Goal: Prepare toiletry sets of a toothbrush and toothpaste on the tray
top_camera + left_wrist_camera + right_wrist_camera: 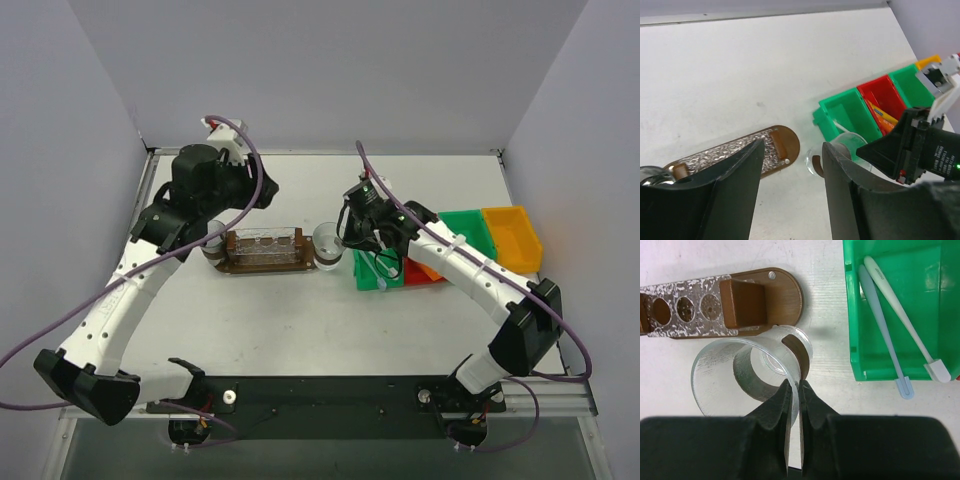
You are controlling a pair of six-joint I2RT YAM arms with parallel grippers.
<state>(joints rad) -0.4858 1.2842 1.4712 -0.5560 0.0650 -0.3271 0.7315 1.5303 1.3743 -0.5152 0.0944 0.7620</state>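
Note:
The dark brown tray (265, 262) lies mid-table, with a clear holed plate on it. My right gripper (795, 390) is shut on the rim of a clear cup (720, 370), which is just off the tray's right end (785, 295); the top view shows that gripper (345, 238) and cup (327, 240). A white and a pale blue toothbrush lie in a green bin (855, 340). Orange toothpaste tubes (881, 116) lie in the red bin (885, 90). My left gripper (790, 150) is open and empty above the tray's left half, also seen from above (262, 195).
A second clear cup (213, 238) stands at the tray's left end, beside my left finger (730, 190). The green, red, second green (470, 228) and yellow (512, 238) bins sit in a row at the right. Grey walls enclose the table.

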